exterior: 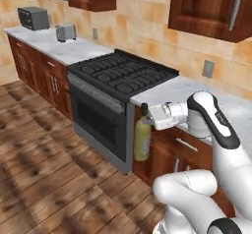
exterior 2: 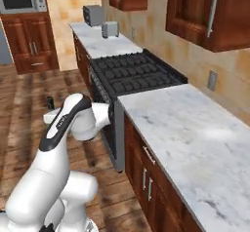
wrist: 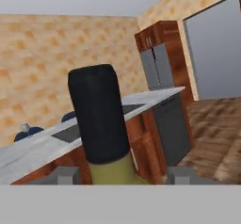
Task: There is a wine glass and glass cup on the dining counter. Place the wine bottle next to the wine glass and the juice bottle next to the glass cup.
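Observation:
My gripper (exterior: 146, 116) is shut on the neck of the wine bottle (exterior: 142, 140), a tall olive-green bottle with a dark top. The bottle hangs upright in the air, just in front of the wall counter's cabinet beside the oven. In the hand view its dark cap (wrist: 99, 115) and olive neck stand between my gripper's (wrist: 121, 176) fingertips. Past it lies the dining counter (wrist: 28, 153), with a marble top and an inset dark sink (wrist: 70, 131). A tiny clear thing (wrist: 26, 126) stands at its far edge, too small to name. The juice bottle and glass cup are out of view.
A black stove with an oven (exterior: 123, 73) sits left of the marble wall counter (exterior 2: 185, 133). A toaster (exterior: 65, 31) and a toaster oven (exterior: 33, 17) stand further along it. Wood floor (exterior: 44, 169) spreads to the left. Blue stools (wrist: 28, 134) line the island's far side.

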You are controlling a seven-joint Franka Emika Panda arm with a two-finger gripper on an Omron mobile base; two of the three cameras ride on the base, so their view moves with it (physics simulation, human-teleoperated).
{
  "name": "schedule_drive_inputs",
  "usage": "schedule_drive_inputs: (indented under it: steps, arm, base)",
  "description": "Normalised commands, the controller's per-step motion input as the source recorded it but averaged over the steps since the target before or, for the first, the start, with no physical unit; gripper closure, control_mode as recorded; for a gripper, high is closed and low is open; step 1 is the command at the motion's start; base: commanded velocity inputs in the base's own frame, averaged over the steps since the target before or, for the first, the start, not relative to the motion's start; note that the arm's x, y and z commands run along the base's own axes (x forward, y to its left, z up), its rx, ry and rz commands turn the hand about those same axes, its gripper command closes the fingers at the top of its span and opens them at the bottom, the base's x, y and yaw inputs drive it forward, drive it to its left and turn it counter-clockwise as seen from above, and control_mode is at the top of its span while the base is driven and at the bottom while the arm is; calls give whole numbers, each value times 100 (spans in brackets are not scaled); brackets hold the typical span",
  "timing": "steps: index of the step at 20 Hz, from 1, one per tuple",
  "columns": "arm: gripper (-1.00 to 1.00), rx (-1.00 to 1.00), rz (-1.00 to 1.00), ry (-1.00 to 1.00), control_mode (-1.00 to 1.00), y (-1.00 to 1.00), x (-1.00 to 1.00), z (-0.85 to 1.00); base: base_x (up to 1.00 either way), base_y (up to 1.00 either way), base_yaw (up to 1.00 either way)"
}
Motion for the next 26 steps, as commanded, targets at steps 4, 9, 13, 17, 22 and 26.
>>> schedule_drive_inputs:
  steps: [4,9,13,17,22,26]
  arm:
    - [100,0,0,0,100,0,0,0]
    - [100,0,0,0,100,0,0,0]
    - [100,0,0,0,100,0,0,0]
    - [100,0,0,0,100,0,0,0]
    - [100,0,0,0,100,0,0,0]
    - [100,0,0,0,100,0,0,0]
  base:
    - [-9,2,100]
    - [-4,5,98]
    - [22,6,75]
    - [47,0,44]
    - [52,5,26]
    - [52,3,19]
